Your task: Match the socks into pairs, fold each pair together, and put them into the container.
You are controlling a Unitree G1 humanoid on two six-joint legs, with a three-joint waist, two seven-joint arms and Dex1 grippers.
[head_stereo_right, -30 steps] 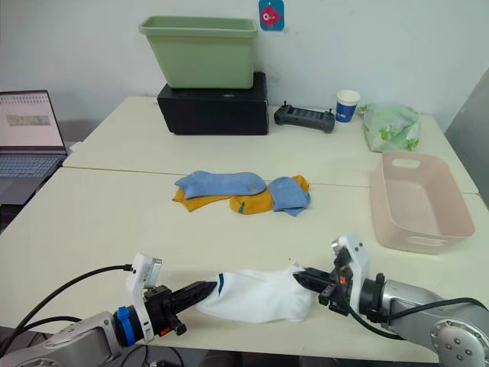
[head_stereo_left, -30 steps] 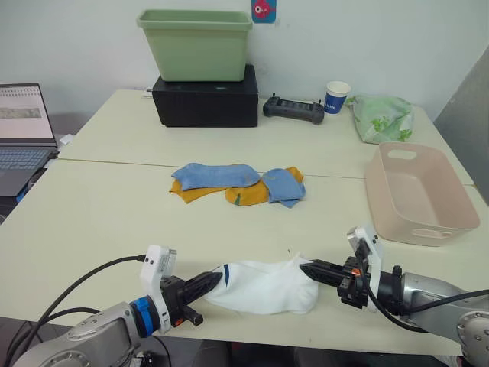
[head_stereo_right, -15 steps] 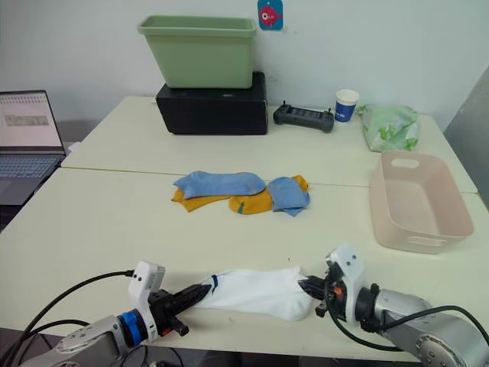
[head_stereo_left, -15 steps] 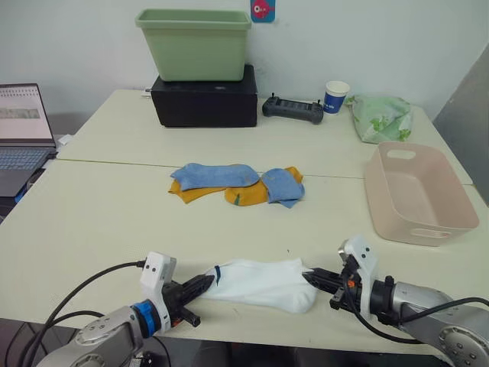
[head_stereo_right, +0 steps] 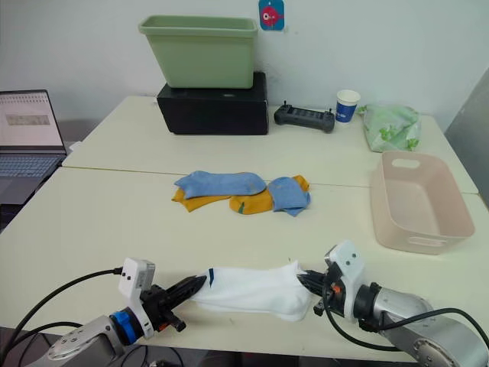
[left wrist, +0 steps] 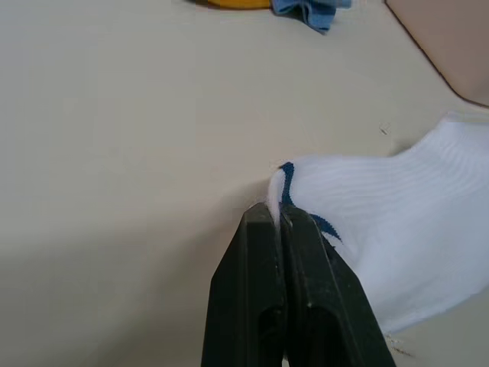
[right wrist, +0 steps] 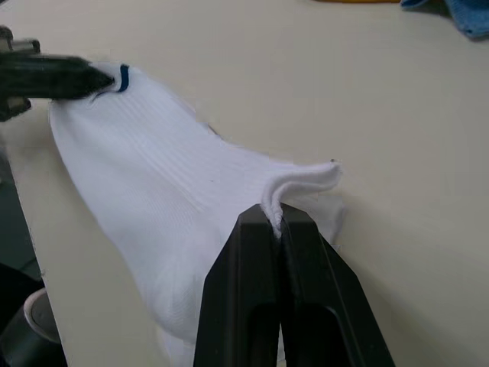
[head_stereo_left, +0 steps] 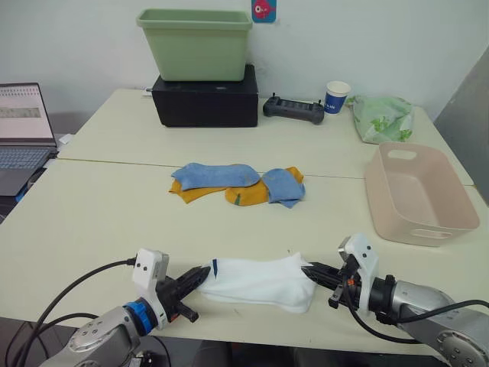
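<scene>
left gripper (head_stereo_left: pixel 203 272) clamped on one end of the white socks (head_stereo_left: pixel 258 280), right at the dark mark — right gripper (head_stereo_left: pixel 307 270) pinching the other end, fabric bunched between its closed fingers. stretched flat between the two, lying on the near edge of the table (head_stereo_left: pixel 92 214). looks like the white pair stacked together, though hard to tell two layers from one here.

further out, the light blue socks (head_stereo_left: pixel 215 175) and mustard socks (head_stereo_left: pixel 245 195) sitting in a loose overlapping heap mid-table, unsorted and unfolded. pink container (head_stereo_left: pixel 417 195) off to the right, nothing in it yet.

so, early days: at best one pair matched and about to be folded, zero pairs stowed. still to do — fold the white ones over, drop them in, then sort blue from mustard and repeat twice. green tub (head_stereo_left: pixel 195 42), black box (head_stereo_left: pixel 204 99) and paper cup (head_stereo_left: pixel 336 96) at the back not part of this.
</scene>
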